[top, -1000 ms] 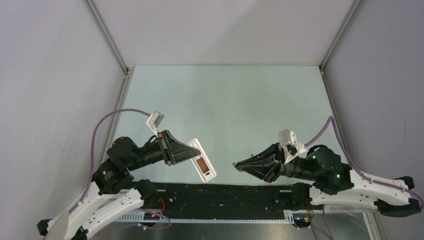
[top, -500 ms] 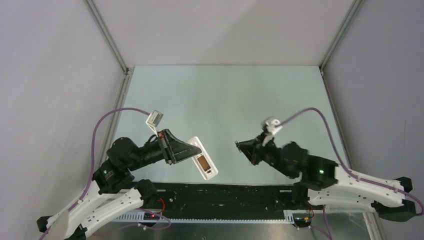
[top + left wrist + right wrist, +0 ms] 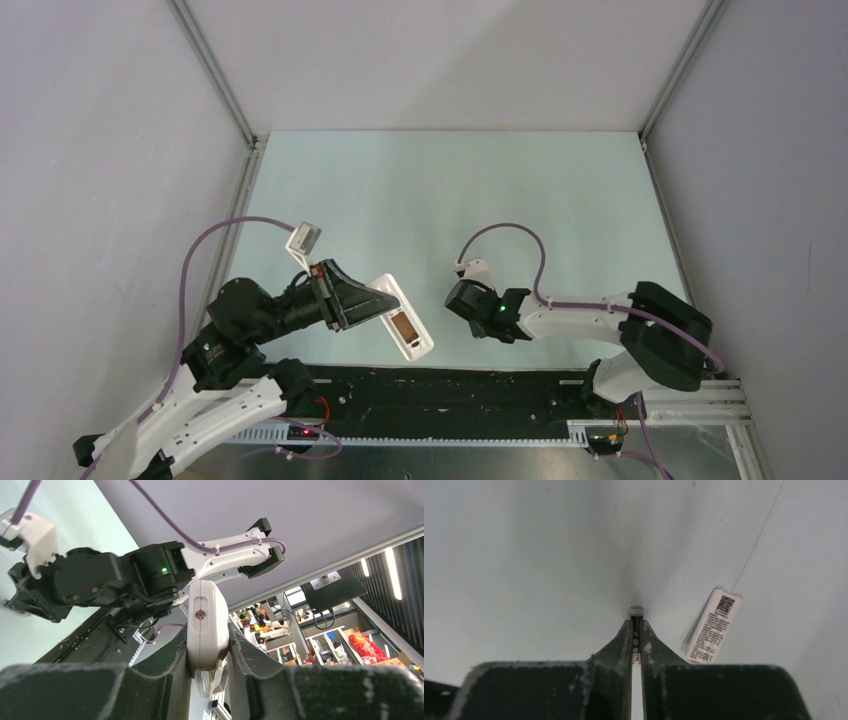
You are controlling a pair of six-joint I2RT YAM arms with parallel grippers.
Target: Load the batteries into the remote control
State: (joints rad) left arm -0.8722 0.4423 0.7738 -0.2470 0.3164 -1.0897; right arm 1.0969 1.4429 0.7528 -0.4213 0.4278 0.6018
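– Black plastic, the left gripper [image 3: 372, 304]: what is it clenched on?
– The small white rectangular plastic remote control [image 3: 404, 324]. Both fingers press its broad faces, and it sticks out past the fingertips, tilted, above the near part of the pale green bench [image 3: 450, 190].
– Which face is up?
– From the top view, the one with a brownish open recess. The left wrist view shows only a narrow white edge with a small screw in it.
– And the right gripper [image 3: 636, 631]?
– Closed on a tiny dark cylindrical battery [image 3: 636, 613] with an orange stripe. Its light metal end pokes out beyond the fingertips and points down at the bench. I cannot tell whether it touches the surface.
– Anything near it?
– A white plastic strip with a printed square code and lines of small text [image 3: 714, 625] lies flat on the bench, just to the right of those fingers, apart from them.
– How do the two grippers stand?
– The right one points down near the remote's free end, with a gap between them.
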